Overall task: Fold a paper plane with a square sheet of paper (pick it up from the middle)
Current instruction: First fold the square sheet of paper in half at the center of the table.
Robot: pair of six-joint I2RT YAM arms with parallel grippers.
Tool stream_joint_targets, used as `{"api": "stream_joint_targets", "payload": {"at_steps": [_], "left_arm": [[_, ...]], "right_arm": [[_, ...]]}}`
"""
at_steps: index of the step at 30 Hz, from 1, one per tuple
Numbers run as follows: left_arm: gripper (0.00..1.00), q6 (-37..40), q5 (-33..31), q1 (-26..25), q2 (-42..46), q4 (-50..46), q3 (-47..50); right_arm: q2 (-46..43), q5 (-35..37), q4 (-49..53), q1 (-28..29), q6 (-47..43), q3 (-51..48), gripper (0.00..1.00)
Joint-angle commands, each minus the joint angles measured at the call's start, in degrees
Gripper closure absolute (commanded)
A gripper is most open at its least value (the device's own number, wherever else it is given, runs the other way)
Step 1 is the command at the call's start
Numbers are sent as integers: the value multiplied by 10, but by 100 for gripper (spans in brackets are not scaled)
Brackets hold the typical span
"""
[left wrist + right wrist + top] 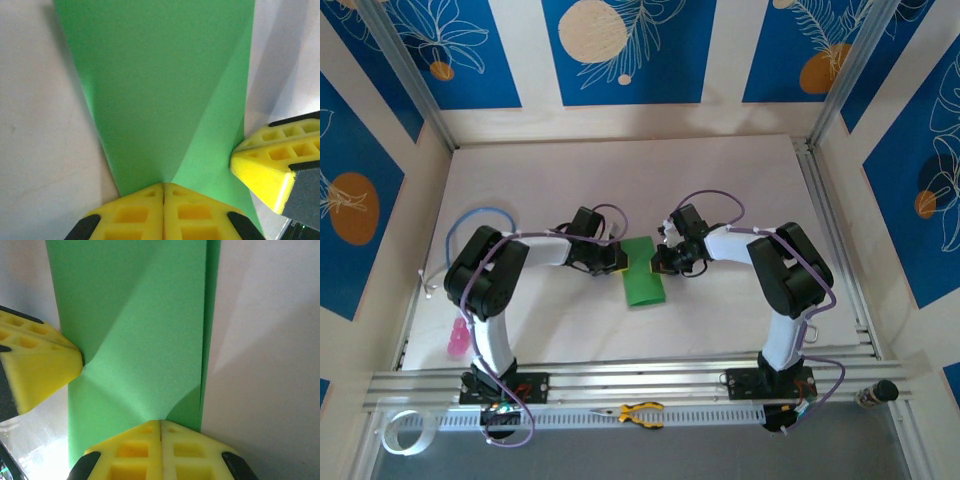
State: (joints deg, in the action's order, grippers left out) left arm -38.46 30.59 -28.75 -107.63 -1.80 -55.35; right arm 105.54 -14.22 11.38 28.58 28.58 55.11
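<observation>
While both arms fold inward toward table centre, the left gripper (163, 195) and right gripper (160, 432) are clenched on opposite edges of the green sheet (642, 283).

a lab booth: aluminium rails (640, 381), printed panels (660, 60).

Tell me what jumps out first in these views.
The green paper lies mid-table, pinched from both sides. The left gripper and right gripper are each shut on an edge, with creases fanning from each pinch. Yellow-handled pliers lie on the front rail.
</observation>
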Motion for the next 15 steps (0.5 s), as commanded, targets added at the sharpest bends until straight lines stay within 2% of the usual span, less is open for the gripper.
{"api": "stream_joint_targets", "payload": {"at_steps": [1,9,15], "left_arm": [[90,-9,-22,19,9,0,5],[89,-39,43,18,7,45,-22],[89,-32,37,19,-31,24,-52]], "right_arm": [[46,93,80,-5,-1,-38,100],[43,94,78,-6,0,-40,100],[43,93,78,-5,0,-40,100]]}}
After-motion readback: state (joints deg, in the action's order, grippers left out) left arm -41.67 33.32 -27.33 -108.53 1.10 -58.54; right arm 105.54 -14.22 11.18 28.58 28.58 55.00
